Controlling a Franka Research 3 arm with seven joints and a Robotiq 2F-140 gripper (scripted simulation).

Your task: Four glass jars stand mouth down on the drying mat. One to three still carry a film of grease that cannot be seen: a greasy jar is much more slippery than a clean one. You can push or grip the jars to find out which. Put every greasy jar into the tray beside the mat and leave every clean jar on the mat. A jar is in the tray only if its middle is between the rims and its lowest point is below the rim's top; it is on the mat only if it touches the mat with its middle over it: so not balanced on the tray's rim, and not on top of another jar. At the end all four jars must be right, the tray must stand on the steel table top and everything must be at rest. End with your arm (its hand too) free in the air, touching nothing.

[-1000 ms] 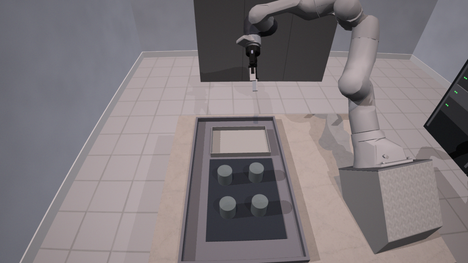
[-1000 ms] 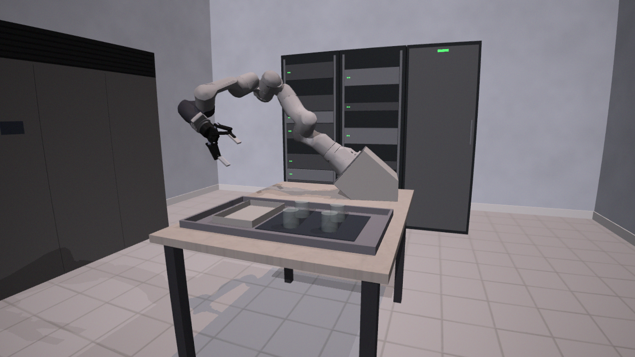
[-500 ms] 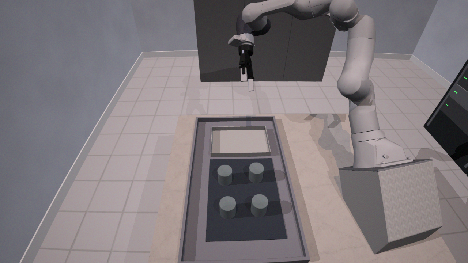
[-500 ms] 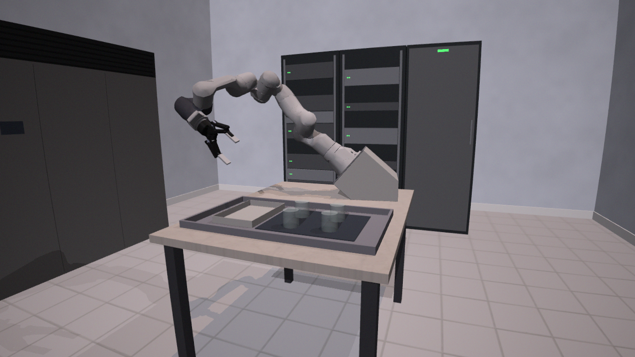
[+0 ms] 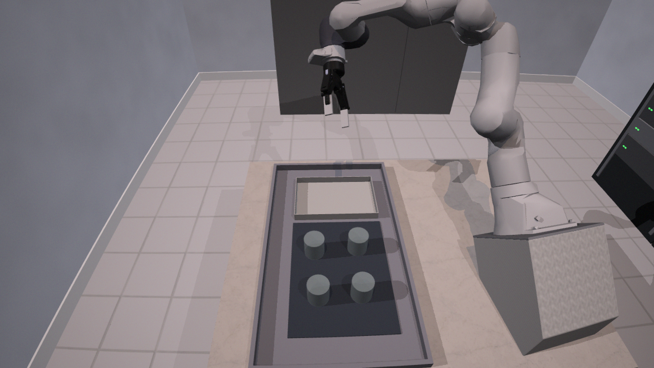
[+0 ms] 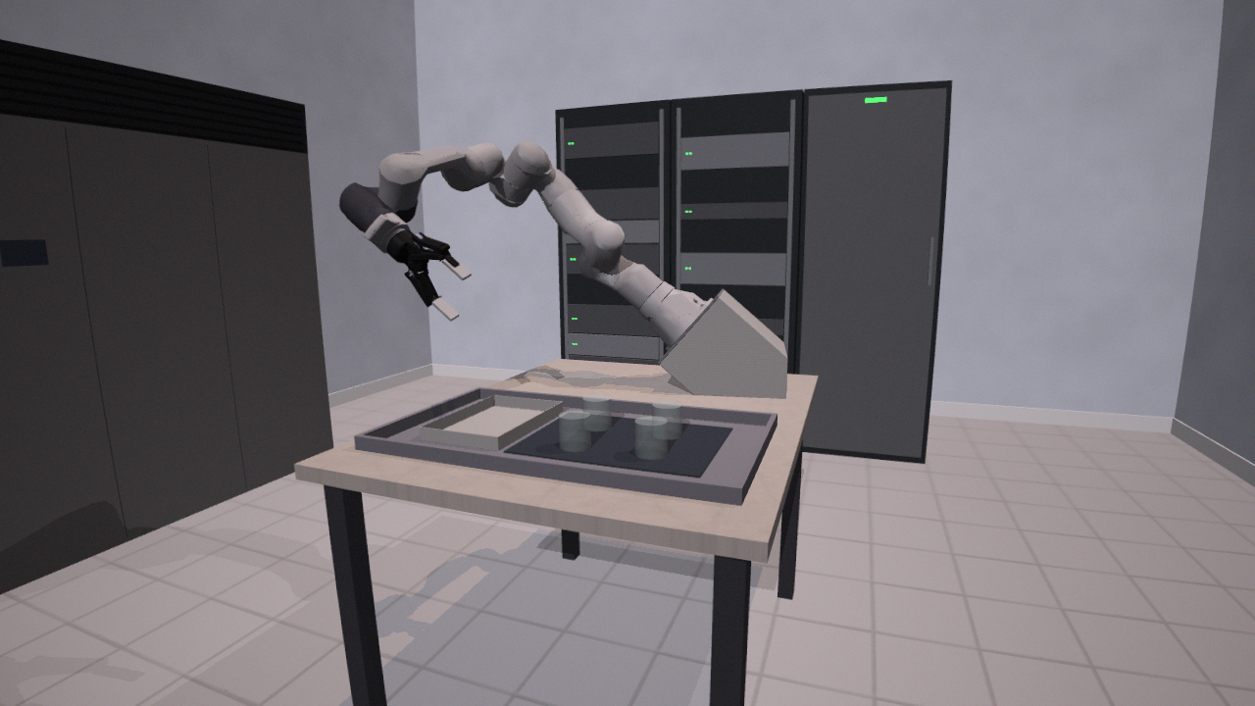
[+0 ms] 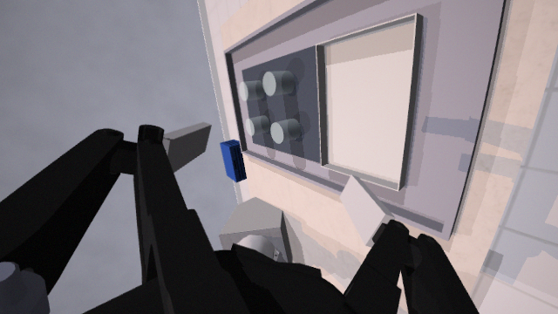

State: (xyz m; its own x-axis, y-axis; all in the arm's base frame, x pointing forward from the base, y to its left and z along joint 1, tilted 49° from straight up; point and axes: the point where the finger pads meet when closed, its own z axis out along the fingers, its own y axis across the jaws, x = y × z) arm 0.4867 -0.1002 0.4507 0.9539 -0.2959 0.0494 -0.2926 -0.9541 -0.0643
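My gripper point(image 5: 336, 119) point(image 6: 460, 295) point(image 7: 278, 163) is open and empty, high above and beyond the tray's far side. The pale tray point(image 5: 335, 216) point(image 6: 460, 437) point(image 7: 322, 109) is empty. Beside it is the dark mat point(image 5: 343, 320) point(image 6: 693, 456) point(image 7: 307, 109). In the top view, the far-left jar point(image 5: 313, 246) point(image 6: 575, 431) point(image 7: 281, 83) and far-right jar point(image 5: 357, 242) point(image 6: 597, 412) point(image 7: 287, 131) stand nearer the tray. The near-left jar point(image 5: 318, 291) point(image 6: 651, 437) point(image 7: 251, 90) and near-right jar point(image 5: 362, 288) point(image 6: 667, 421) point(image 7: 257, 126) stand farther away. All are upright and apart; grease is not visible.
The tray and mat lie on the grey steel top point(image 5: 347, 350) point(image 7: 458, 65), which has raised edges. The arm's angled base block point(image 5: 571, 283) point(image 6: 736, 355) point(image 7: 257, 218) stands to its right in the top view. A blue object point(image 7: 233, 160) shows in the wrist view.
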